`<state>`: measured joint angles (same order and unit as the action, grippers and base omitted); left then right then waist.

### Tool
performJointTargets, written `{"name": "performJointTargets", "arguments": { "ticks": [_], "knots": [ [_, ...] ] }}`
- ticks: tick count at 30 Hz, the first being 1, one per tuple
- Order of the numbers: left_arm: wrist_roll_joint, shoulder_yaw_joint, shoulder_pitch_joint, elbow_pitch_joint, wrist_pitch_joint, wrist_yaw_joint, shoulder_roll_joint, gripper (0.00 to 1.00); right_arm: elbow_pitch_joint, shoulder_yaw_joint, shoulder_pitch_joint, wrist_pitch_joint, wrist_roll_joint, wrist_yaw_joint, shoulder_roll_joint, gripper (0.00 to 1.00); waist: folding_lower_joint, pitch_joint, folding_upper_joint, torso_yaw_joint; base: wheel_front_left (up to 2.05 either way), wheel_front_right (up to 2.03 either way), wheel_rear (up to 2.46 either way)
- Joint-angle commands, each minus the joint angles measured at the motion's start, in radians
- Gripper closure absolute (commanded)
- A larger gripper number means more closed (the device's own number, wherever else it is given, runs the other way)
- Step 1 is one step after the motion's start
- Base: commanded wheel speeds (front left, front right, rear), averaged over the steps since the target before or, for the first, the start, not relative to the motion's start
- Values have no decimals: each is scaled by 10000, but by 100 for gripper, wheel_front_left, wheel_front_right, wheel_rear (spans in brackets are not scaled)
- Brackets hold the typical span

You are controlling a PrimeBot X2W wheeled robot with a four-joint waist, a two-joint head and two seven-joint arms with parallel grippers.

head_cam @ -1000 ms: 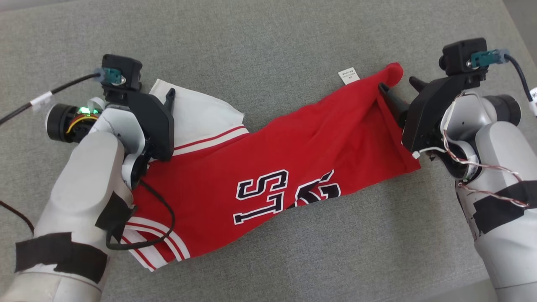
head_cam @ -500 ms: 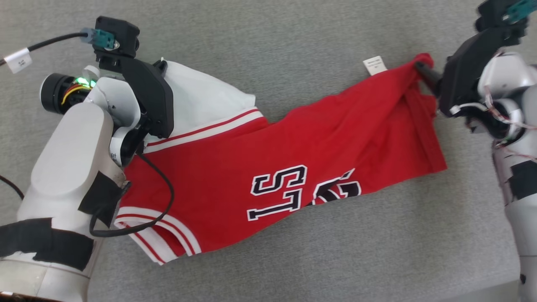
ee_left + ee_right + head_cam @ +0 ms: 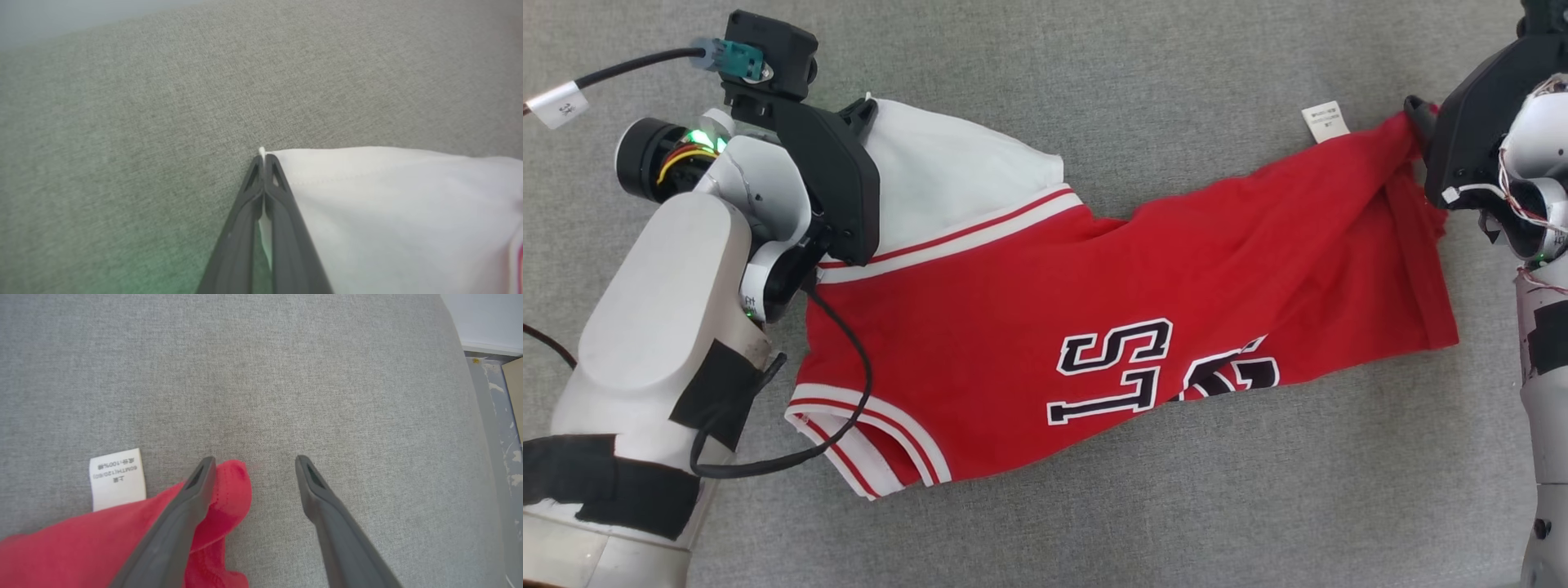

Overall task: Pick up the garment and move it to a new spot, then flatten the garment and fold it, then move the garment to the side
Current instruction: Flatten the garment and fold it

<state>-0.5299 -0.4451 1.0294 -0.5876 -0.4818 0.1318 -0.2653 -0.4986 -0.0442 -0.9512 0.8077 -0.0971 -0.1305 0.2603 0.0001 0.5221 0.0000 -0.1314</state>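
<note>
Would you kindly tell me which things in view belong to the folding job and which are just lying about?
Job: red garment, with its white care label; left gripper, shut on the white sleeve corner; right gripper, open, one finger against the red hem.
Just there: grey cloth surface underneath; floor strip past its edge.

Garment (image 3: 1045,327): red jersey, white sleeve (image 3: 947,180) at far left, white-and-red striped trim at sleeve seam and near-left edge. Black lettering (image 3: 1119,371), white outline, "L" and "S" legible, sideways, rest tucked under near edge. Stretched left to right across grey fabric surface (image 3: 1094,531), creased, not flat. White care label (image 3: 1321,121) at far-right corner.
</note>
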Motion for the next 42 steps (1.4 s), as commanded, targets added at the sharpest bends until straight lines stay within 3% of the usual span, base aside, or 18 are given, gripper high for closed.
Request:
{"name": "performJointTargets", "arguments": {
  "ticks": [1,17,18,19,20,21,24,30,42],
  "knots": [
    [-11,-16,-166,23,-70,-44,-85,100,-19,25,139,-118,127,-2,60,0,-1,86,0,47,0,0,0],
    [-140,-129,-119,481,-124,-144,-130,100,124,1027,734,961,-791,-5,363,0,-1,196,0,62,0,0,0],
    [-146,-119,-130,487,-98,-159,-155,100,127,1054,759,982,-832,-15,378,38,-1,205,0,72,0,0,0],
    [-146,-119,-130,487,-98,-159,-155,100,127,1054,759,982,-832,-15,378,38,-1,205,0,72,0,0,0],
    [-151,-111,-144,492,-63,-171,-174,100,172,1126,778,926,-874,-14,407,61,-1,207,0,85,0,0,0],
    [-142,-107,-156,505,-13,-182,-196,100,228,1163,775,806,-888,-14,442,100,-1,210,0,95,0,0,0],
    [-73,-23,-147,633,383,-191,-259,100,432,1144,585,311,-805,-2,607,100,-1,192,0,112,0,0,0],
    [-544,726,4,925,2296,-142,-195,100,612,1020,299,-903,-887,-2,583,100,-1,-134,0,177,0,0,0],
    [-551,1719,1187,1788,5103,-248,-232,100,929,1087,-411,-3781,-1221,-2,1030,100,-1,-1039,0,515,0,0,0]
  ]
}}
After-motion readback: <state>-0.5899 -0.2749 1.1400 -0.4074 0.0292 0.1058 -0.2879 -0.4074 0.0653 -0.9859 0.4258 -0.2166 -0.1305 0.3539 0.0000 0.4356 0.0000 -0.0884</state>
